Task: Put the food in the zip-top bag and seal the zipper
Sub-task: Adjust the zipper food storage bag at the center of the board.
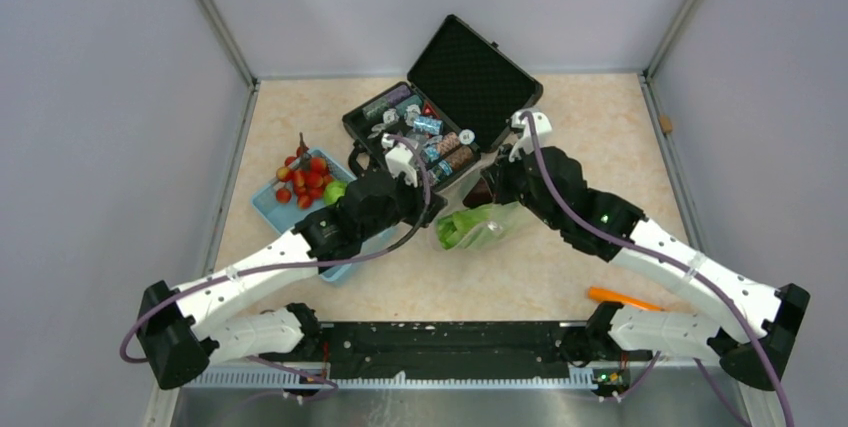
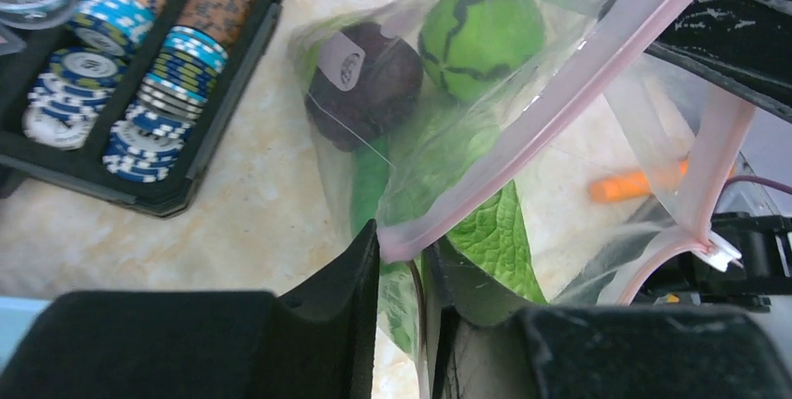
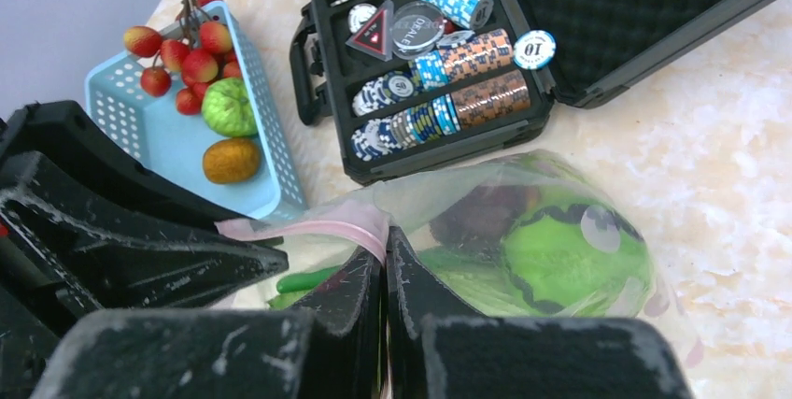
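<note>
The zip-top bag [image 1: 482, 226] lies in the middle of the table between both grippers. It holds a green striped ball [image 2: 481, 35], a dark purple piece [image 2: 364, 81], a green leaf [image 2: 490, 231] and a green cucumber [image 3: 304, 279]. My left gripper [image 2: 402, 249] is closing on the pink zipper [image 2: 560, 105] at one end of the mouth. My right gripper [image 3: 385, 248] is shut on the pink zipper strip [image 3: 318, 229] at the other side. The two strips stand apart in the left wrist view. Red cherry tomatoes [image 3: 177, 44], a green apple [image 3: 229, 106] and an orange fruit [image 3: 231, 160] lie in the basket.
The light blue basket [image 1: 275, 209] sits at the left, partly under my left arm. An open black case [image 1: 440, 117] of poker chips stands just behind the bag. An orange stick-like piece [image 1: 625, 299] lies near the right arm's base. Grey walls enclose the table.
</note>
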Robot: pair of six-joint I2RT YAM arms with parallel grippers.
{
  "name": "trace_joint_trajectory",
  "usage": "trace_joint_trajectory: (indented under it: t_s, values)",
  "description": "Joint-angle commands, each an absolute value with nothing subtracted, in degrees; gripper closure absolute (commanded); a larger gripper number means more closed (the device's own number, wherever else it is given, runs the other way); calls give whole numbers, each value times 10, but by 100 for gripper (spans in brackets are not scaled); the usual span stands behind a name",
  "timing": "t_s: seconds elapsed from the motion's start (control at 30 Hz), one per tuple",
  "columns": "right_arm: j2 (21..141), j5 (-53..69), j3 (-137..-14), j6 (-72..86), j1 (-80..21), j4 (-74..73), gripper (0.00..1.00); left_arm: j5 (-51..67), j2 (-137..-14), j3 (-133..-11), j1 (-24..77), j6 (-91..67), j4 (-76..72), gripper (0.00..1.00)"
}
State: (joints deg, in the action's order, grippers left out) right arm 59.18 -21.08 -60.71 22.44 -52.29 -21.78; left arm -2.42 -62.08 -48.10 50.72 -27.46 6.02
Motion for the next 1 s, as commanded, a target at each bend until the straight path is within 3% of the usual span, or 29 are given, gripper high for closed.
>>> trace_joint_trajectory:
  t_s: [0.0,0.23,0.4,0.67,0.7,0.77,0.97]
  values:
    - [567,-186,-612,231,-519,-153,100,-90,-571,-494,508,-269,56,77]
    - [516,-131,-602,185,-521,-102,100,-138,-520,-528,507,-236,38,80]
    - [497,-71,-586,176,-521,-88,100,-142,-535,-541,508,-234,38,88]
    - [461,-232,-582,203,-521,-139,100,-124,-558,-540,507,-238,5,91]
    - [455,-240,-582,198,-521,-141,100,-111,-567,-540,507,-239,-13,88]
    - [448,-262,-581,195,-521,-146,100,-88,-585,-532,507,-248,-44,61]
    - [470,-282,-587,203,-520,-175,100,-113,-600,-530,505,-266,-31,7]
